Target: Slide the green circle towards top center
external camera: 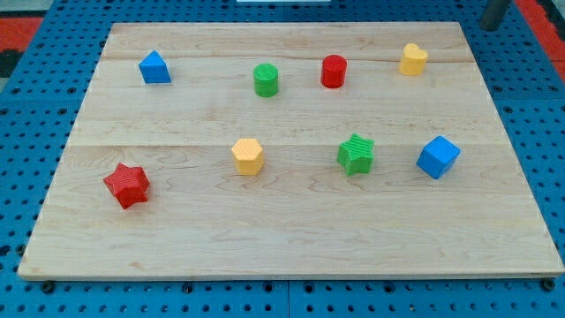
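While the green circle [266,79] is sitting upright in the upper row of the wooden board [291,238], slightly toward the view's left of centre, it is standing clear of everything — nothing is touching it. Judging by its look, it is a short, stiff plastic cylinder: light, hard, not fragile, and likely to be sliding easily on the smooth wood. Its round wall is giving no flat face to push on, so an off-centre contact would probably be rolling it off sideways. There is nothing to grasp with; the arm is ending in a bare rod, no jaws to open or close. Contact is best made low on the wall at the block's 6 o'clock, pushing toward 12 o'clock with a slight bias toward 1 o'clock.

Neighbours, working outward: red cylinder [333,71] lying near at 3 o'clock; yellow hexagonal block [248,156] at 6 o'clock, well apart; blue triangular block [154,68] at 9 o'clock, well apart; green star [356,154] toward 4 o'clock; yellow block [412,59] far out at 3 o'clock; blue cube [438,156] beyond the green star; red star [127,185] out at 8 o'clock.

My tip is showing — a dark stub of the rod [494,13] is appearing at the view's top right corner, off the board and well apart from every block.
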